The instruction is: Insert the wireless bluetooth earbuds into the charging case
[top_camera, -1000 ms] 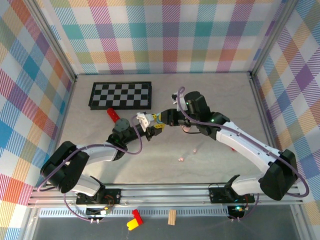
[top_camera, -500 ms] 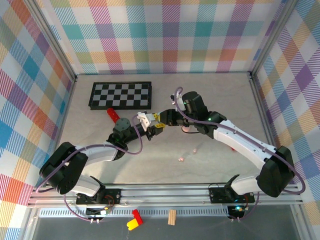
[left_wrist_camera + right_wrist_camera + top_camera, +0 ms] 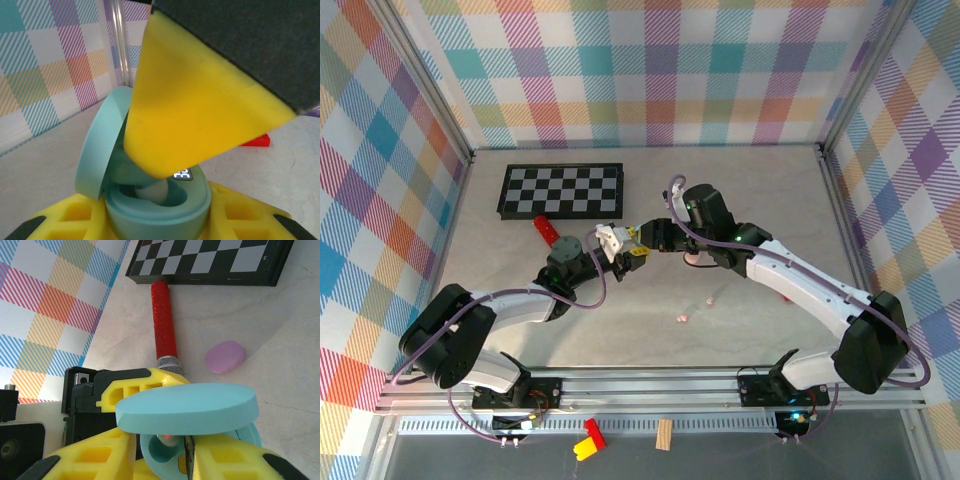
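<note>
In the top view my left gripper [image 3: 618, 252] and right gripper [image 3: 642, 240] meet above the table's middle. The left gripper [image 3: 159, 222] is shut on a mint charging case [image 3: 165, 212] whose lid [image 3: 100, 145] stands open. A pale earbud [image 3: 156, 192] lies in the case's well, under a yellow finger [image 3: 200, 100] of the right gripper. In the right wrist view the earbud [image 3: 170, 440] shows a red light beneath the lid [image 3: 187, 407]. The right gripper [image 3: 160, 460] has its jaws slightly apart around the well, open. Two tiny pink earbuds [image 3: 708, 299] [image 3: 682, 318] lie on the table.
A chessboard [image 3: 562, 190] lies at the back left, with a red stick [image 3: 548, 228] in front of it. A purple oval case [image 3: 225, 356] rests on the table beyond the grippers. A pink item [image 3: 692, 258] sits under the right arm. Plaid walls enclose the table.
The right gripper's jaws have parted a little over the case. The right arm edged slightly left early on; the left arm has held still.
</note>
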